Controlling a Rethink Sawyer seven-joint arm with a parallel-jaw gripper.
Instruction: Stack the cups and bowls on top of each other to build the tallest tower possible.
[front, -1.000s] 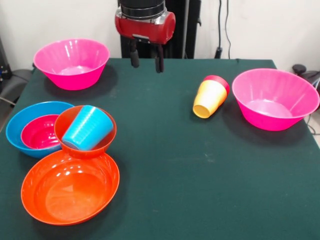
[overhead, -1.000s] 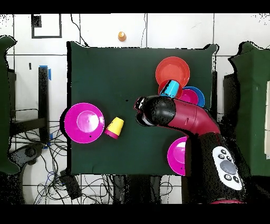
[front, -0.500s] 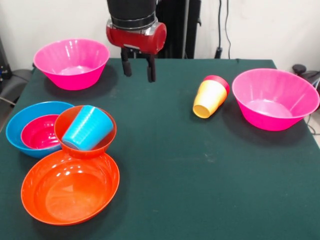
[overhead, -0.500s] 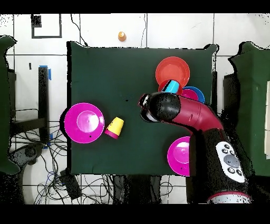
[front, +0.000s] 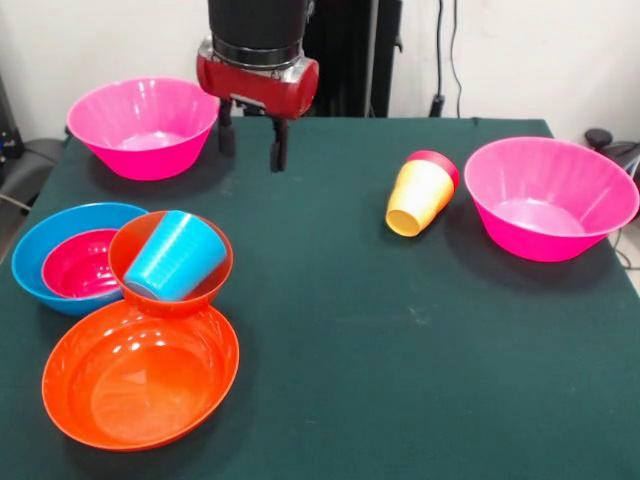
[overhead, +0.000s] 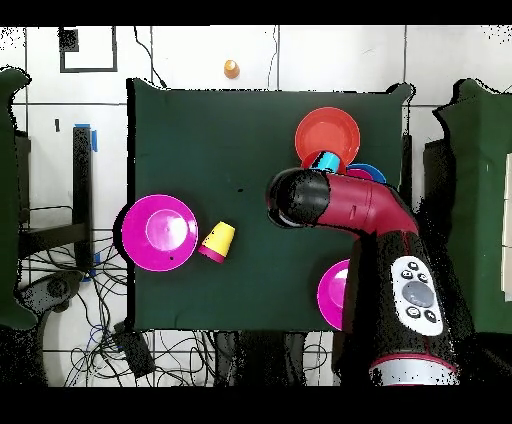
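— White wall behind, dark green table (front: 400, 350) in front. What sits on it from the front camera?

— On one side a blue bowl (front: 40, 250) holds a small crimson bowl (front: 80, 265); a small orange bowl (front: 135, 250) with a blue cup (front: 175, 257) lying in it leans over their edge and over a wide orange bowl (front: 140, 375). A pink bowl (front: 143, 125) stands behind, a second pink bowl (front: 550, 197) at the other side, and beside it a yellow cup (front: 418, 197) lies tipped, a red cup (front: 440, 162) nested into it.

— And the gripper (front: 251, 138)?

— Hovering beside the first pink bowl, fingers apart, holding nothing.

— From overhead?

— The arm covers part of the cluster; the yellow cup (overhead: 218, 240) lies just beside a pink bowl (overhead: 158, 232).

— How would these handle?

— Glossy plastic — probably light, stiff and slippery. I'd pinch a rim wall, one finger inside.
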